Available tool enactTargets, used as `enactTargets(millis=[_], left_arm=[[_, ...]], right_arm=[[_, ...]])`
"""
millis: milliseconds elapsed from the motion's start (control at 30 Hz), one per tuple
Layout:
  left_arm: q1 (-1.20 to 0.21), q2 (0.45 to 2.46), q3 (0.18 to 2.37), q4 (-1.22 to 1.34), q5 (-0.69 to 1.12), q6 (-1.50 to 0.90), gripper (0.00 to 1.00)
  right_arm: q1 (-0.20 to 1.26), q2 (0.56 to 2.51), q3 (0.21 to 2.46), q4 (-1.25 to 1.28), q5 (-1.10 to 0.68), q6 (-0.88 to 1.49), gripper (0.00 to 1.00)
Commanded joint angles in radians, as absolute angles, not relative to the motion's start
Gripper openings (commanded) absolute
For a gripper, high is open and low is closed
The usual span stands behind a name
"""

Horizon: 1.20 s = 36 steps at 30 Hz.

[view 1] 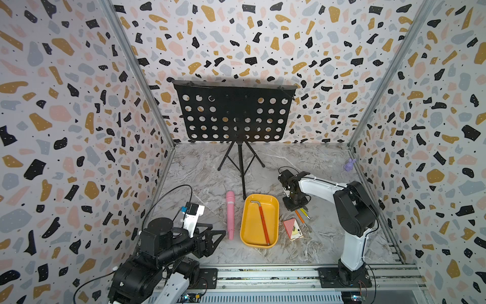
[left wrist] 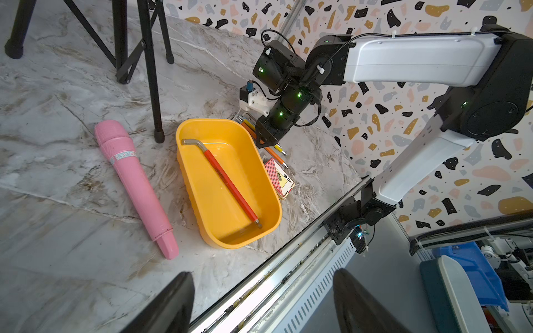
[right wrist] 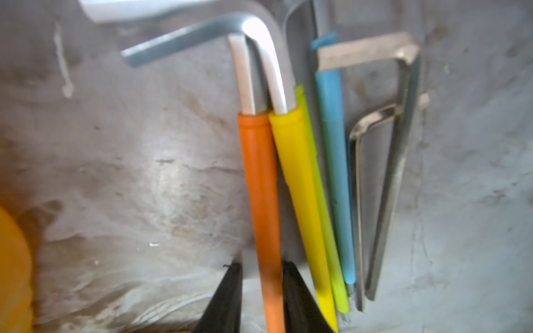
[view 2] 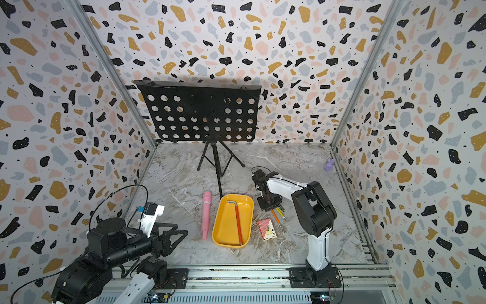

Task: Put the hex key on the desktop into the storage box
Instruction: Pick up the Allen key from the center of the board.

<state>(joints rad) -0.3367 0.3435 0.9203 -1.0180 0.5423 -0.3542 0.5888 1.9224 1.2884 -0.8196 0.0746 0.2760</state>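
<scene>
The right claw (right wrist: 262,266) points straight down at the desk (view 1: 200,168). Its two black fingers (right wrist: 227,291) stand narrowly parted astride the sleeved shaft of the orange-sleeved hex key (right wrist: 259,178), away from its bend. A sliver of desk shows between one finger and the sleeve. The other finger sits at the sleeve's edge, and I cannot tell whether it presses there, so the key is straddled and no firm grip shows. That key lies flat on the desk at one end of a tight row, next to the yellow-sleeved key (right wrist: 300,187), then the green-sleeved key (right wrist: 334,274), the blue-sleeved key (right wrist: 336,173) and two bare metal keys (right wrist: 389,187). In both top views the row lies just beside the far right corner of the storage box (view 1: 244,223), beyond the red card box (view 1: 292,227). The red-sleeved hex key (view 1: 263,223) lies lengthwise inside the storage box. The right arm rises from the front rail, bends at its black elbow and reaches away over the desk, with the wrist turned down. The left claw (view 1: 221,235) is raised well above the desk near its base, aimed toward the box, its jaws apart and holding nothing.
</scene>
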Motion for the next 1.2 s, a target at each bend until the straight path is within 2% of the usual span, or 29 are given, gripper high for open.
enactTargets(millis=[0,267,533,833,1167], left_arm=[[-0.331,0.334,0.911,-0.996,0.557,-0.342,0.79],[-0.333,0.337,0.911,-0.997,0.555,-0.340,0.79],[-0.333,0.336,0.911,-0.997,0.555,-0.342,0.79],[-0.333,0.336,0.911,-0.997,0.554,-0.343,0.79],[-0.331,0.336,0.911,-0.997,0.554,-0.343,0.79]], right_arm=[[0.586,1.954,1.309,-0.836,0.061,0.264,0.20],[0.580,1.917,1.342,-0.867,0.010,0.255,0.00],[0.542,1.866,1.400,-0.891,-0.092,0.274,0.00],[0.438,1.857,1.425,-0.886,-0.315,0.330,0.00],[0.431,1.886,1.398,-0.885,-0.334,0.300,0.00]])
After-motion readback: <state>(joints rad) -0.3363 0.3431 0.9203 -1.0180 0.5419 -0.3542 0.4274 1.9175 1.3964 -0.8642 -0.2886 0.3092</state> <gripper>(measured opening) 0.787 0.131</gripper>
